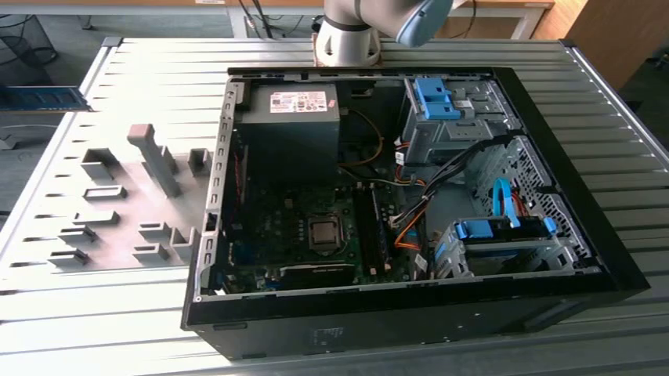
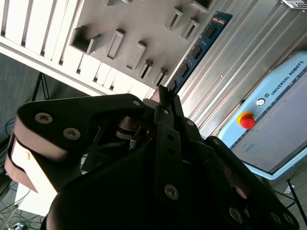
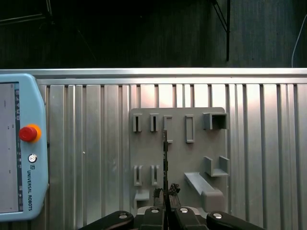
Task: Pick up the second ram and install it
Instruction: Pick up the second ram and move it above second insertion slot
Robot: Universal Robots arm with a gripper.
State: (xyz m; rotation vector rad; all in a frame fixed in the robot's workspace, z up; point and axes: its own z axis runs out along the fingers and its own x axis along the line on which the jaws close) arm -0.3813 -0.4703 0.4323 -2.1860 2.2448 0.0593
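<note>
Jaws are found drawn together on the second ram (image 2: 198, 49), with no gap visible beside the board. In the second wrist view the gripper (image 2: 163, 98) clamps one end of the stick. The remainder, blue-green with a row of black chips, projects clear of the fingertips (image 2: 169, 103). In the first wrist view the same stick (image 3: 165, 155) is presented edge-on as a thin dark line rising from the gripper (image 3: 165, 192).

The line of the stick is seen against the grey holder plate (image 3: 184, 158). Its free end is seen near one of the grey holder blocks (image 3: 168, 128); whether it touches cannot be told. The plate is laid on the ribbed metal table (image 3: 96, 143). A teach pendant (image 3: 21, 158) with a red stop button (image 3: 28, 133) is laid on the same table, well apart from the plate.

In the exterior view the open computer case (image 1: 616, 258) is recorded on the table. The holder plate (image 1: 125, 211) is at nine o'clock from it and the arm base (image 1: 345, 39) at twelve o'clock. Inside the case, the processor socket (image 1: 324, 233) is noted on the motherboard (image 1: 282, 227). The long black memory slots (image 1: 366, 227) are at three o'clock from the socket. The power supply (image 1: 287, 129) is at twelve o'clock from it.
</note>
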